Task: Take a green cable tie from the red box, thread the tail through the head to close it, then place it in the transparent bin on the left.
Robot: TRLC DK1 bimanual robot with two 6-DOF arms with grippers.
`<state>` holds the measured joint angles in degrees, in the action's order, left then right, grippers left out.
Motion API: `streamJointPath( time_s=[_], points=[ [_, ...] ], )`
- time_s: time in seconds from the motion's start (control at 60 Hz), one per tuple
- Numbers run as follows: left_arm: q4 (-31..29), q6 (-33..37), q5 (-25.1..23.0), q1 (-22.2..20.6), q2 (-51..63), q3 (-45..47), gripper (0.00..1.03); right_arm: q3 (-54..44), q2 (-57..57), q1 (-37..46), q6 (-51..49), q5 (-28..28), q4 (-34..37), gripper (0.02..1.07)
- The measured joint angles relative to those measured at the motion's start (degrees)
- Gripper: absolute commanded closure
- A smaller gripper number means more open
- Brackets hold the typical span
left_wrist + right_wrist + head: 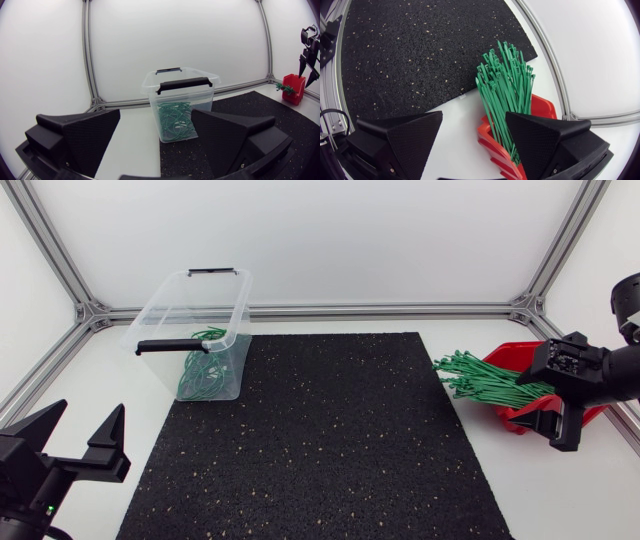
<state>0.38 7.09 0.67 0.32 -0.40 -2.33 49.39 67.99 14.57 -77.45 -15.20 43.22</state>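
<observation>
The red box [515, 361] stands at the table's right side, with a bundle of green cable ties [480, 377] fanning out of it toward the black mat [320, 440]. My right gripper [553, 425] hangs open just over the box's near end. In the right wrist view the ties [502, 85] run beside one finger of that gripper [475, 145], not pinched, and the red box [540, 107] lies under it. The transparent bin [160, 315] at the back left holds several green ties [205, 370]. My left gripper [80, 442] is open at the front left, facing the bin [200, 97].
The speckled black mat [420, 50] covers the middle of the table. Aluminium frame rails [380, 310] border the back and sides. The bin has black handles [182, 84]. My right gripper [309, 67] and the red box [294, 87] show far off in the left wrist view.
</observation>
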Motion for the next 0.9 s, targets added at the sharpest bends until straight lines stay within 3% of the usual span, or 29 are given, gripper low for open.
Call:
streamJointPath(
  time_s=[0.15, 0.55, 0.9],
  points=[
    [0.0, 0.0, 0.0, 0.0, 0.0, 0.0, 0.04, 0.0, 3.3, -0.9, -2.8, 1.7, -2.3, 0.23],
    [0.0, 0.0, 0.0, 0.0, 0.0, 0.0, 0.04, 0.0, 10.0, -4.2, -7.4, 6.0, -5.4, 0.55],
    [0.0, 0.0, 0.0, 0.0, 0.0, 0.0, 0.04, 0.0, 14.5, -5.0, -7.9, 7.8, -8.9, 0.56]
  ],
)
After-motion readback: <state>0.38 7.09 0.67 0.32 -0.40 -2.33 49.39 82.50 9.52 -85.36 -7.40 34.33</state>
